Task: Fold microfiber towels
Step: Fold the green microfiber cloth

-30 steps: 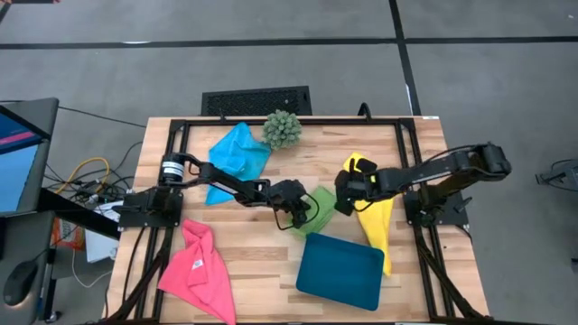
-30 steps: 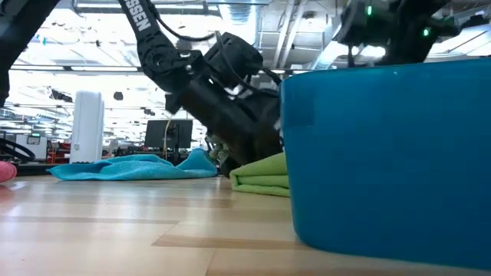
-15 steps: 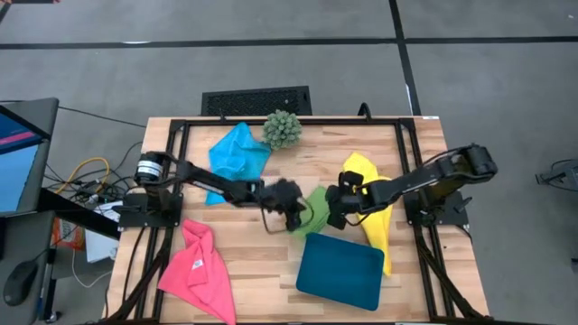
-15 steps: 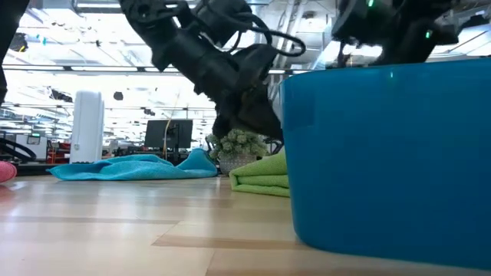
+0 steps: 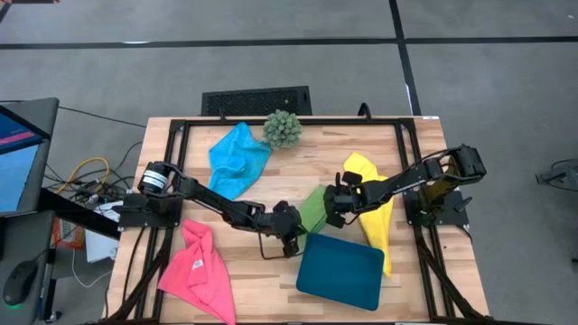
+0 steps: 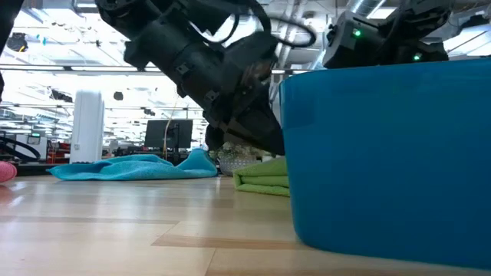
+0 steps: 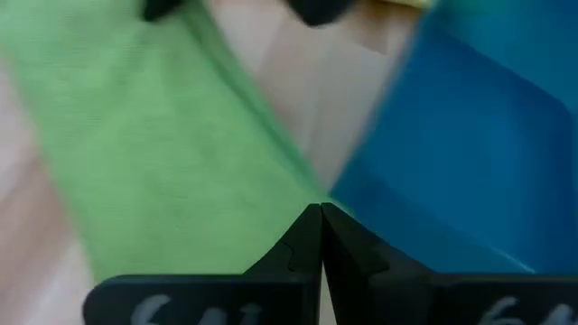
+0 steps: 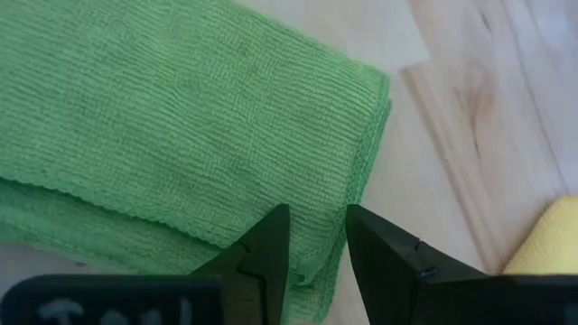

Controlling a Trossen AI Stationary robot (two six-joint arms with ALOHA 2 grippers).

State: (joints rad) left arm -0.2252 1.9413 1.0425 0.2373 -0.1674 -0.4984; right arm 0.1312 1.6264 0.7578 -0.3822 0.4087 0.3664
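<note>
**Desk:** What does the overhead shot show?

**Photographer:** Two robot arms meet at mid-table over a folded green towel [image 5: 313, 208]. The right gripper [image 8: 313, 242] is low at the towel's near corner, fingers partly apart and straddling the folded edge; I read that as a grip made, not a pinch being set up. The left gripper [image 7: 321, 217] hovers just beside the towel, next to the blue tray [image 5: 341, 271], its fingers pressed together and holding nothing.

**Desk:** And the other towels?

**Photographer:** The blue towel [image 5: 237, 157] lies rumpled at the far left, beside a spiky green ball plant [image 5: 282, 129]. The pink towel [image 5: 199, 268] is bunched at the near left corner. The yellow towel [image 5: 374, 213] sprawls under the right arm. All three look unfolded.

**Desk:** What could go wrong here?

**Photographer:** The fingers sit right at the edge of the stacked layers. If they have closed on only the top layer, lifting could peel the fold open. If they press too deep, they may drag the whole towel along the wood instead. The yellow towel lies close beneath that arm, so a sweep back could snag it. The left gripper is tight against the tray's corner; a sideways move could knock the tray.

**Desk:** Progress?

**Photographer:** One towel folded of four, by my reading.
</note>
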